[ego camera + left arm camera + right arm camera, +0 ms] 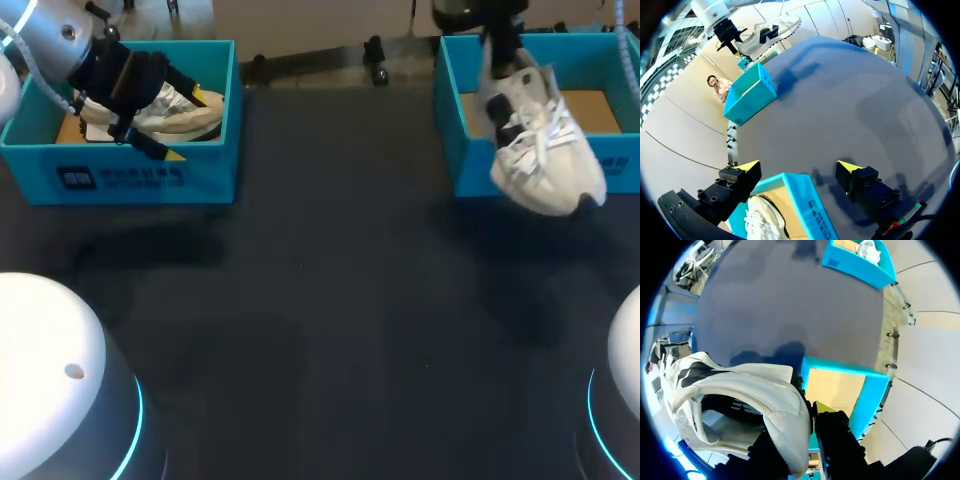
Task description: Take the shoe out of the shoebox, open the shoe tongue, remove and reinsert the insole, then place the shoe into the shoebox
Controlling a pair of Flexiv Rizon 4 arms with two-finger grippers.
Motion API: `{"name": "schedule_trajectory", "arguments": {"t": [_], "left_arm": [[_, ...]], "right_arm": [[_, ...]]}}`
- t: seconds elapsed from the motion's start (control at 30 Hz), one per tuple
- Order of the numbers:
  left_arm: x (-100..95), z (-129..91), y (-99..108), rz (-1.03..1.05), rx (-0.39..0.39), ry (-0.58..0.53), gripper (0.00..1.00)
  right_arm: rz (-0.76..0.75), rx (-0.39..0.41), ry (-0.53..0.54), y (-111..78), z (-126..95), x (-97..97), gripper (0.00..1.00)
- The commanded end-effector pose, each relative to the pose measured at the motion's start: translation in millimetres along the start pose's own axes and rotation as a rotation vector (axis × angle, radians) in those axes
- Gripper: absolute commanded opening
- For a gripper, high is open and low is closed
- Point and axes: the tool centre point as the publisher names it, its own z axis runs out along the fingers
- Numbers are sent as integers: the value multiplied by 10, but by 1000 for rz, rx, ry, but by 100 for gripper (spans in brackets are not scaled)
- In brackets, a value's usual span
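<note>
Shoe (545,140) in mid-air, clear of its box: the right fingers (819,420) are closed on the rim of the heel opening, one inside the shoe and, as far as the wrist view lets one judge, the other against the outside. The shoe hangs below those fingers, heel uppermost. Its long axis runs steeply down from them, and the toe points at the desk (330,300) just in front of the right box (450,110), whose cardboard floor lies bare behind the fingers.

Across the desk, the left fingers (797,167) stand wide open and grip nothing. They straddle a corner of the left box (130,175), with a second shoe (180,110) lying inside it beneath one of them.

The lifted shoe is well apart from the left fingers, so the right arm alone is placed to handle it. The take-out step looks nearly complete. Setting the shoe sole-down on the desk would seem to call for swinging the toe forward and level first.
</note>
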Motion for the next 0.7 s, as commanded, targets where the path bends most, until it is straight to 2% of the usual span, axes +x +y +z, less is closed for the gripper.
{"name": "schedule_trajectory", "arguments": {"t": [0.03, 0.23, 0.7], "left_arm": [[-4, -6, -4, 0, -3, 3, 100], [-4, -6, -4, 0, -3, 3, 100], [-4, -6, -4, 0, -3, 3, 100]], "right_arm": [[-1, -28, 14, -254, 93, -105, 0], [19, -51, 0, -564, 204, -225, 0], [19, -51, 0, -564, 204, -225, 0]]}}
